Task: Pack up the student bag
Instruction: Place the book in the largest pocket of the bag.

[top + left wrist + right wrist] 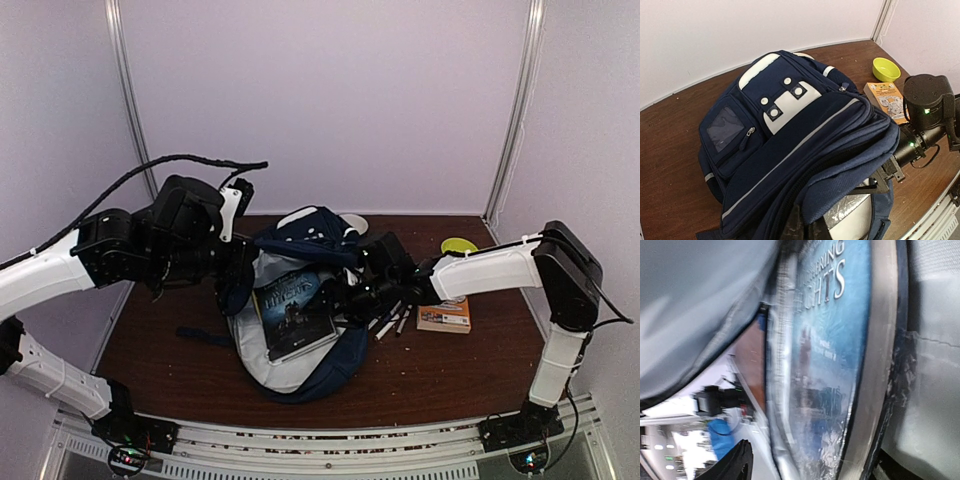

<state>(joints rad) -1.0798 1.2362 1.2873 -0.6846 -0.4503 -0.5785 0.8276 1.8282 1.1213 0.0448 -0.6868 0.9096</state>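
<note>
**A:** Where is the student bag [250, 335]?

**B:** It lies open in the middle of the dark brown tabletop [170, 350], which is boxed in by pale lilac walls [330, 100]. A book [293, 310] rests on its light lining.

**A:** And the hands?

**B:** The left hand [240, 268] is closed at the bag's left rim, with its fingertips hidden in the fabric. The right hand [352, 292] is spread wide beside the book and grips nothing.

**A:** What differs between the views?

**B:** Only the left wrist view clearly shows the white patch [790, 102] on the bag's front. Only the overhead view shows the pens [390, 322], lying between the bag and the orange box [445, 317].
</note>
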